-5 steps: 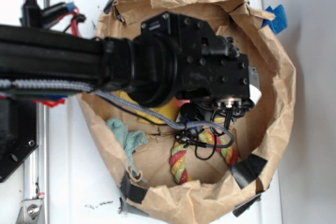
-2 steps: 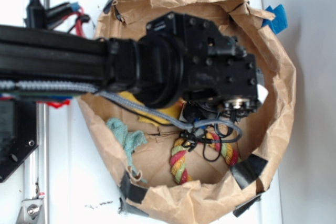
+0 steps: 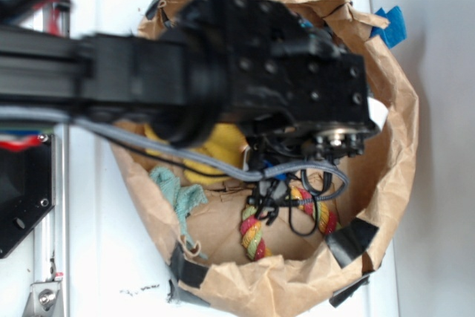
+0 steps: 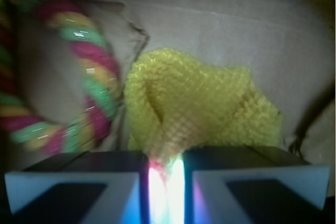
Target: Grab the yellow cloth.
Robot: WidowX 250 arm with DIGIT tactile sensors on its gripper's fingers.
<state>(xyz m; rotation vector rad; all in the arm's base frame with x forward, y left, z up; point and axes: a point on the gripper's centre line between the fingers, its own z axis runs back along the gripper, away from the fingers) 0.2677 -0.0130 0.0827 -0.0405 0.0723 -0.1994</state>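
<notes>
Brown paper bag point(image 3: 393, 116) holds yellow cloth point(image 4: 199, 103), pinched by end effector point(image 4: 165, 177).

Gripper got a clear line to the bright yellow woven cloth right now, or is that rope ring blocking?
Likely yes: it seems already there. In the wrist view the gripper has its jaws nearly shut with a fold of the bright yellow woven cloth pinched between them. The red-yellow-green rope ring lies beside it, clear of the jaws.
</notes>
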